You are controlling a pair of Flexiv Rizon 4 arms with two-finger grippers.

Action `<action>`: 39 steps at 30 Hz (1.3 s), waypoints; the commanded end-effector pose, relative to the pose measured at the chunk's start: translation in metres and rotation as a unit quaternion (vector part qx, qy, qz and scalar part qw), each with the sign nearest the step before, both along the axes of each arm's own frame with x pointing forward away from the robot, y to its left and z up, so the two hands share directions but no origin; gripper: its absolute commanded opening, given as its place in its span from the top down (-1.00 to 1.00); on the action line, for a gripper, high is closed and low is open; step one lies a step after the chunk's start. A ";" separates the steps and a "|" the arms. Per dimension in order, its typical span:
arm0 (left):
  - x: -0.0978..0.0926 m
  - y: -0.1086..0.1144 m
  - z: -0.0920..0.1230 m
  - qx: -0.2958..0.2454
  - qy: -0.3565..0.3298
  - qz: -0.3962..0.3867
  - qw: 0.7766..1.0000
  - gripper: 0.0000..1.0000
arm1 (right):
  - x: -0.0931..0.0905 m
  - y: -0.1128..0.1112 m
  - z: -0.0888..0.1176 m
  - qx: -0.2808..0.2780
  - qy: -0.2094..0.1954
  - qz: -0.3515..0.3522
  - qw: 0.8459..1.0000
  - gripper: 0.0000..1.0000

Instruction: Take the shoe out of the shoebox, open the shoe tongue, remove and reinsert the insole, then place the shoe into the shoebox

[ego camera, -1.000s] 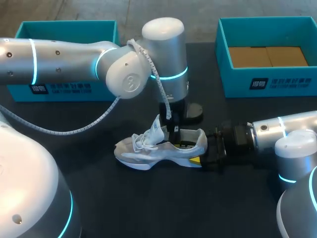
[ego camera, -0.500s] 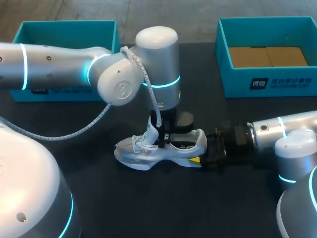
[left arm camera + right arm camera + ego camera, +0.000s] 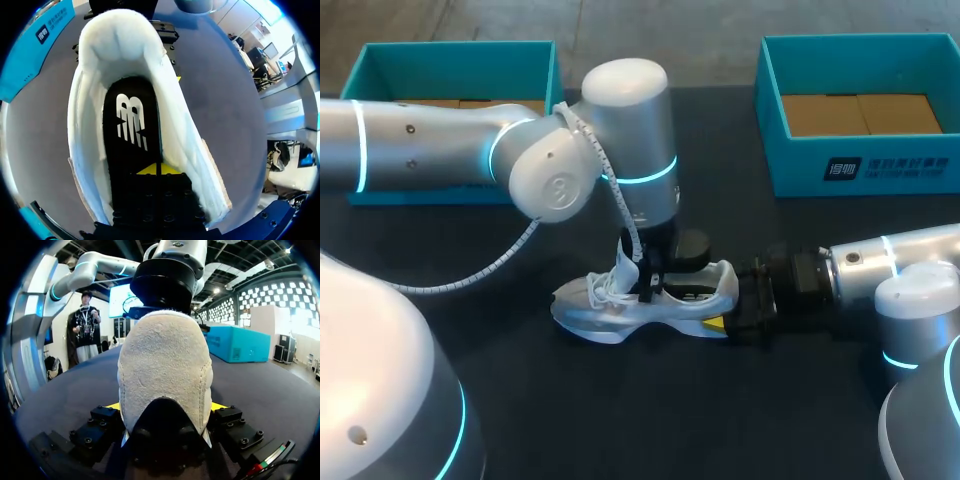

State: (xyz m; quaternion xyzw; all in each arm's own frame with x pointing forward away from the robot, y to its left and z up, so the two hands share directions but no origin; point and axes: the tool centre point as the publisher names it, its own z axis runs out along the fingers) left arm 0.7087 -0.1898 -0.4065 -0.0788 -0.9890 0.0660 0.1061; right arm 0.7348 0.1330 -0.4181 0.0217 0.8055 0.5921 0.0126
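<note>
Dark table point(image 3: 620, 420) carries the shoe point(image 3: 610, 318) lengthwise left-right, toe pointing left.

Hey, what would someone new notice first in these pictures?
The white shoe stands mid-table, its heel clamped by the right tool. The left tool is down inside the shoe's opening, at the black insole. Two teal boxes stand at the table's back, the left box and the right box.
</note>
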 end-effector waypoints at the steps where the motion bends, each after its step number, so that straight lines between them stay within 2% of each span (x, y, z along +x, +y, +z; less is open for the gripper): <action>1: -0.002 -0.005 -0.005 -0.002 -0.002 0.000 1.000 0.65 | 0.001 0.002 -0.001 -0.002 0.001 0.000 1.000 1.00; 3: -0.002 -0.005 -0.006 -0.002 -0.004 0.000 1.000 0.54 | 0.001 0.002 -0.001 -0.002 0.001 0.000 1.000 1.00; 7: -0.001 -0.007 -0.012 -0.002 -0.012 0.001 1.000 0.46 | 0.001 0.002 -0.001 -0.002 0.001 0.000 1.000 1.00; 20: 0.020 -0.014 -0.028 -0.017 -0.096 0.031 0.995 0.43 | 0.001 0.002 -0.001 -0.002 0.001 0.000 1.000 1.00; 32: 0.043 -0.018 -0.030 -0.022 -0.160 0.053 0.985 0.55 | 0.001 0.002 -0.001 -0.002 0.001 0.000 1.000 1.00; 36: 0.050 -0.019 -0.033 -0.018 -0.175 0.060 0.983 0.77 | 0.001 0.002 -0.001 -0.002 0.001 0.000 1.000 1.00; 38: 0.053 -0.019 -0.034 -0.018 -0.178 0.062 0.982 0.80 | 0.001 0.002 -0.001 -0.002 0.001 0.000 1.000 1.00; 39: 0.054 -0.019 -0.034 -0.019 -0.177 0.063 0.982 0.90 | 0.001 0.002 -0.001 -0.002 0.001 0.000 1.000 1.00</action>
